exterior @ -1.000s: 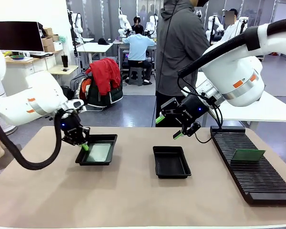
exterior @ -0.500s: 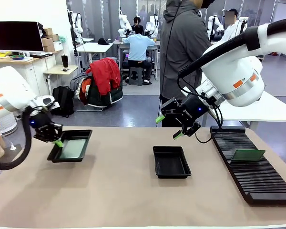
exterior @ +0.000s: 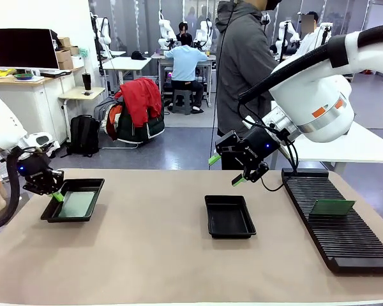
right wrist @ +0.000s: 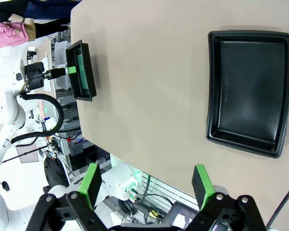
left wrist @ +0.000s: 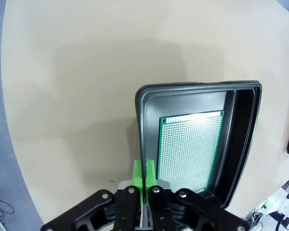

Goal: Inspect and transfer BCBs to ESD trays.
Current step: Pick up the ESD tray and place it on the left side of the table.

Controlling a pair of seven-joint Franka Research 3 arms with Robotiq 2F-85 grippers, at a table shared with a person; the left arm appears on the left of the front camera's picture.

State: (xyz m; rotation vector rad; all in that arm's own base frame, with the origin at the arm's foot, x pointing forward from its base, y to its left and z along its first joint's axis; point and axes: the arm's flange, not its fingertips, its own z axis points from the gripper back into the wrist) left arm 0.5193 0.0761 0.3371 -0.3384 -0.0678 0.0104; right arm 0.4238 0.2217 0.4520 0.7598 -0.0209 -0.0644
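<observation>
Clamping the left claw (exterior: pixel 56 196) fully shut on the rim of the left ESD tray (exterior: pixel 73 219), near the left edge of the tabletop (exterior: pixel 159 255). Pressing the green pads (left wrist: pixel 138 169) together over the tray wall, as seen from the left wrist. Carrying one BCB (left wrist: pixel 190 149) flat on that tray's floor, perforated face up, covering most of it. Not showing clearly whether resting on the tabletop or lifted just off it.

Hanging the right claw (exterior: pixel 226 171) wide open and holding nothing, above the tabletop, beyond the middle ESD tray (exterior: pixel 230 235) and left of the black slotted rack (exterior: pixel 341 239), touching neither. Leaving the middle ESD tray bare near the tabletop's centre, well apart from the left ESD tray. Propping a second BCB (exterior: pixel 332 207) on edge in the rack's slots, at the tabletop's right side. Placing a person (exterior: pixel 242 70) in a grey hooded top just beyond the far edge.
</observation>
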